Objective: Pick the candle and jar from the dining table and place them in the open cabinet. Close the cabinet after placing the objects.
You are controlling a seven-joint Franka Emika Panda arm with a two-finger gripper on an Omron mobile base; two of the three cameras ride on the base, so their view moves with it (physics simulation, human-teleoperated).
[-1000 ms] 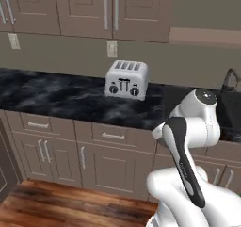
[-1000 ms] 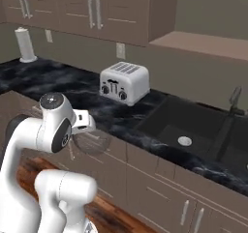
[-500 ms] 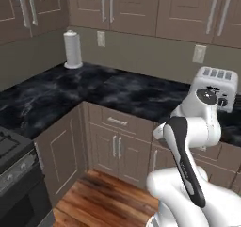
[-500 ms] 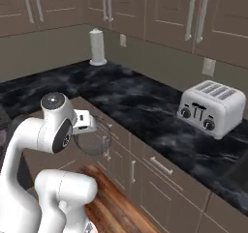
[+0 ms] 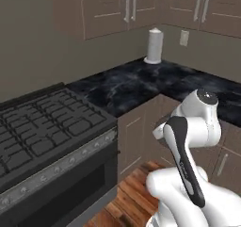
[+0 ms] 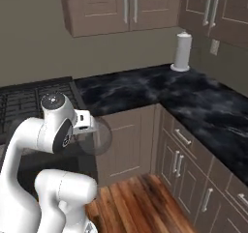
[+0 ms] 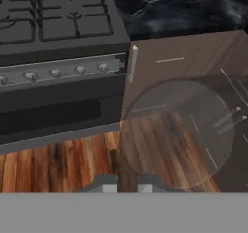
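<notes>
Corner of a kitchen, arm point(image 5: 188, 141) folded close over the base. Pincer point(image 7: 127, 185) tucked low, tips together with nothing visibly between them, pointing down toward the wooden floor point(image 7: 63, 164) in front of a black stove point(image 5: 42, 127). Translucent round shape point(image 6: 94, 135) hanging at the hand, seen in the right base view just off the wrist and in the hand view point(image 7: 179, 135) as a pale disc over the floor and base cabinets point(image 6: 128, 140); cannot tell what it is. Black marble-look surface point(image 5: 132, 82) with thin white veins running around the corner, over taupe-brown drawer fronts point(image 6: 186, 138) with silver handles. White paper towel roll point(image 5: 155, 45) upright at the back of that surface, near the wall; same roll at the far right in the right base view point(image 6: 182, 51). Taupe-brown wall cabinets point(image 5: 124, 7) above, doors shut, pale vertical bar handles side by side. Wall outlet point(image 5: 184, 37) just right of the roll. Stove burner grates point(image 7: 53, 14) and a row of knobs point(image 7: 55, 72) in the hand view, oven door below.
</notes>
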